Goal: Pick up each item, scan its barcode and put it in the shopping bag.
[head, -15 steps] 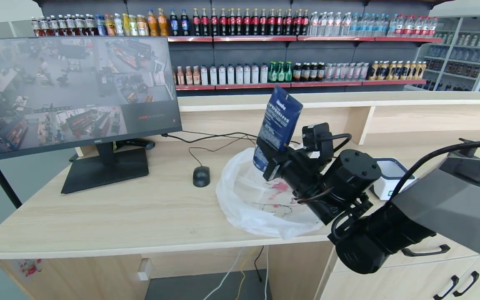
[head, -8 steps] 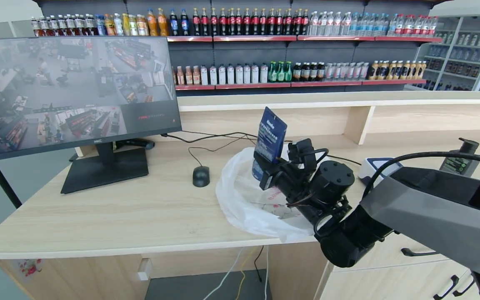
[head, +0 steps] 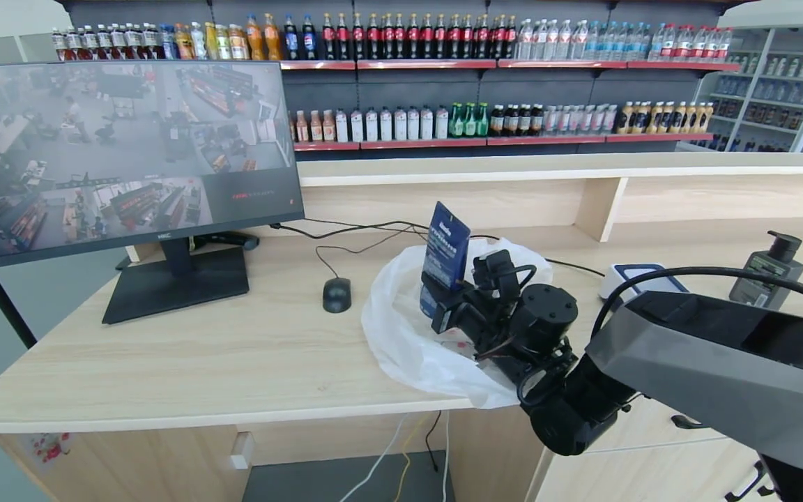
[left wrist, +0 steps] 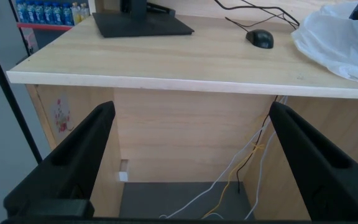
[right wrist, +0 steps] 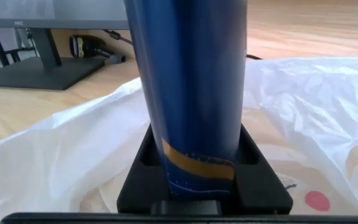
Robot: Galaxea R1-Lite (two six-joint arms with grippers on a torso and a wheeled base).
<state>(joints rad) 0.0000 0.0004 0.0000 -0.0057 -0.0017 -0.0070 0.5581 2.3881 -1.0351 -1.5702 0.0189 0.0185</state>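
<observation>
On the tabletop (head: pixel 234 362), lying crumpled and open: white shopping bag (head: pixel 408 341). Just above its mouth, lower than a second ago and turned more edge-on: blue pouch (head: pixel 445 254), upright, clamped at its bottom end in right end effector (head: pixel 435 301). Below the tabletop edge, spread wide and empty: left end effector (left wrist: pixel 191 158).

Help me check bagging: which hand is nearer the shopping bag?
Right. The right hand holds the blue pouch over the shopping bag; the left hand hangs open below the counter edge, well off from the bag.
</observation>
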